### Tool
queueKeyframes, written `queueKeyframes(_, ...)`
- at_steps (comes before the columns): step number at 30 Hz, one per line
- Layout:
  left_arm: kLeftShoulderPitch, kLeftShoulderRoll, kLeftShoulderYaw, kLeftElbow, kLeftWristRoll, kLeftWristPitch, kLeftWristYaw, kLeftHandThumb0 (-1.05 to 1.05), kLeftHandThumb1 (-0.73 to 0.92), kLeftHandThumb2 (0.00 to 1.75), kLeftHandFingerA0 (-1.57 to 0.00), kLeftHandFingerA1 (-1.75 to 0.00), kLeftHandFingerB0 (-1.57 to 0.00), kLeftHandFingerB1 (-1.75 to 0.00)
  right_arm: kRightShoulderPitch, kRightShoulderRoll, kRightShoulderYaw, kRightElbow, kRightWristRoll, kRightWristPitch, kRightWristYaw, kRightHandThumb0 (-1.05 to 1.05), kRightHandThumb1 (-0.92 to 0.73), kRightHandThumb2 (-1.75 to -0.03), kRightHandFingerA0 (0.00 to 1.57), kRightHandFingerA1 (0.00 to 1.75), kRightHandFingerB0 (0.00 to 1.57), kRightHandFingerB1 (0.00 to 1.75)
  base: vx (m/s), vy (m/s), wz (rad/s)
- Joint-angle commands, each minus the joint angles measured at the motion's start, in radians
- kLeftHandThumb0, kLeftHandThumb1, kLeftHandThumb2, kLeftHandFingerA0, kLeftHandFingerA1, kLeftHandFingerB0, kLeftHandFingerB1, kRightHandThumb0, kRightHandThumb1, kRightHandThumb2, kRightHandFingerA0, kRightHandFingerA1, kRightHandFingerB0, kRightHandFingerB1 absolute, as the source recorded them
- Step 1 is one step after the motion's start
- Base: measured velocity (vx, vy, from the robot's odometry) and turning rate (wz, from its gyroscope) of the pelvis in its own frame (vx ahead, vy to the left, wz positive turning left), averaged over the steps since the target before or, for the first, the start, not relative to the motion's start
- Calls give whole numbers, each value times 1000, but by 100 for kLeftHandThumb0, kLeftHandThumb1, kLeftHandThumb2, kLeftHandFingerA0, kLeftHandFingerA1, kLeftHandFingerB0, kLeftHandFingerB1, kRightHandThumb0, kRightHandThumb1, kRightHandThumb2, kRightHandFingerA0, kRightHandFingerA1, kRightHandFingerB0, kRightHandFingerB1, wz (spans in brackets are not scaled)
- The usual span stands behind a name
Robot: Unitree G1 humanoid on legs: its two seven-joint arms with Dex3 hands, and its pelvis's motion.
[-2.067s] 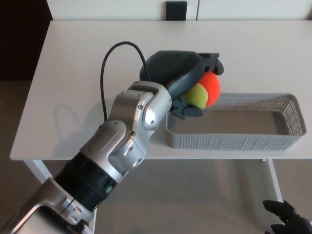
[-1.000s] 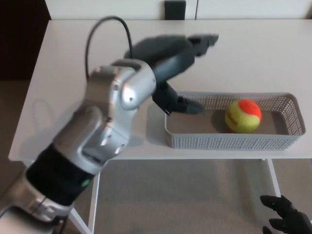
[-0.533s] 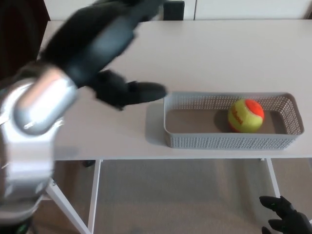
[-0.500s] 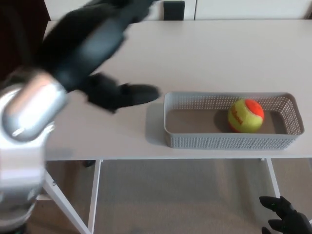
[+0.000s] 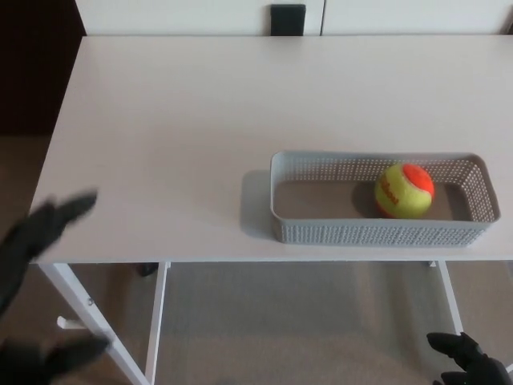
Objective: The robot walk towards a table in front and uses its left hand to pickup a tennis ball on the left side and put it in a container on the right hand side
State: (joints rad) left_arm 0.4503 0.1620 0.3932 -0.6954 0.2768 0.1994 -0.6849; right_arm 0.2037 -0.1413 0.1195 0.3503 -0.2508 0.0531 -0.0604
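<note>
The tennis ball (image 5: 403,191), yellow-green with an orange patch, lies inside the grey perforated basket (image 5: 321,228) on the right half of the white table (image 5: 200,120). My left hand (image 5: 36,241) is blurred at the lower left, across the table's front-left corner, its fingers spread and holding nothing. Only the black fingertips of my right hand (image 5: 469,365) show at the bottom right corner, well below the table.
A dark object (image 5: 287,19) stands past the table's far edge. White table legs (image 5: 156,321) and beige floor lie below the front edge.
My left arm let the ball go into the basket, then swung back left to the table's front-left corner. The ball has settled at the basket's right side.
</note>
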Motion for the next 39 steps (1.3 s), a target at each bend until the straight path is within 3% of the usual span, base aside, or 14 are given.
queueKeyframes(1, 609, -18, 256, 191, -445, -744, -263, -73, 43, 78, -24, -46, -19, -39, 38, -3, -40, 79, 42, -29, -3, -12, -68, -108, 14, 59, 11, 55, 0, 0, 0)
queueKeyframes(8, 530, 78, 114, 315, -261, -629, -164, -70, 45, 81, -38, -50, -31, -43, 40, 1, -52, 94, 52, -45, -11, -6, -86, -77, 18, 63, 13, 51, 0, 0, 0)
queueKeyframes(9, 476, 94, 64, 385, -156, -589, -83, -69, 59, 58, -40, -41, -36, -33, 42, 3, -55, 95, 55, -44, -11, -10, -67, -107, 16, 60, 10, 54, 0, 0, 0)
queueKeyframes(12, 379, 108, -2, 516, -33, -530, 33, -72, 60, 59, -39, -41, -35, -33, 42, 6, -58, 101, 57, -46, -11, -8, -85, -78, 18, 62, 12, 50, 0, 0, 0)
queueKeyframes(13, 313, 107, -35, 603, 26, -485, 105, -77, 57, 64, -33, -43, -31, -34, 44, 9, -59, 102, 57, -45, -13, -10, -67, -107, 14, 59, 8, 53, 0, 0, 0)
queueKeyframes(20, 3, 69, -152, 1098, 120, -383, 378, -73, 82, 65, -17, -43, -18, -29, 78, 15, -65, 98, 65, -71, -15, -17, -68, -108, 12, 58, 4, 51, 0, 0, 0)
queueKeyframes(23, -88, 69, -174, 1308, 124, -417, 465, -37, 50, 108, -1, -51, 0, -49, 75, 16, -62, 94, 61, -65, -20, -20, -64, -106, 12, 58, 3, 50, 0, 0, 0)
queueKeyframes(24, -94, 70, -181, 1335, 122, -417, 466, -75, 68, 98, -13, -47, -5, -38, 70, 16, -63, 96, 62, -65, -19, -24, -64, -106, 11, 57, 2, 49, 0, 0, 0)
queueKeyframes(30, -114, 93, -203, 1400, 94, -454, 452, -73, 85, 65, -23, -36, -14, -28, 55, 12, -71, 91, 73, -66, -10, -32, -64, -107, 10, 57, 0, 49, 0, 0, 0)
queueKeyframes(31, -117, 100, -210, 1397, 91, -463, 446, -75, 85, 67, -23, -37, -14, -26, 43, 10, -75, 97, 76, -68, -6, -34, -86, -74, 12, 56, 4, 42, 0, 0, 0)
queueKeyframes(33, -121, 107, -217, 1410, 83, -474, 446, -74, 85, 67, -22, -37, -13, -26, 45, 11, -75, 99, 78, -79, -4, -42, -85, -79, 11, 56, 7, 41, 0, 0, 0)
queueKeyframes(34, -123, 112, -223, 1418, 84, -475, 447, -74, 86, 67, -20, -37, -12, -24, 49, 9, -75, 101, 79, -87, 2, -26, -80, -127, 13, 60, 7, 56, 0, 0, 0)
queueKeyframes(38, -144, 118, -249, 1473, 76, -495, 473, -74, 87, 67, -21, -37, -12, -24, 55, 0, -82, 95, 81, -95, 11, -26, -78, -127, 14, 60, 8, 56, 0, 0, 0)
queueKeyframes(39, -165, 116, -258, 1492, 66, -496, 476, -74, 87, 68, -21, -37, -11, -24, 38, -7, -90, 98, 84, -94, 20, -45, -91, -74, 7, 55, 3, 37, 0, 0, 0)
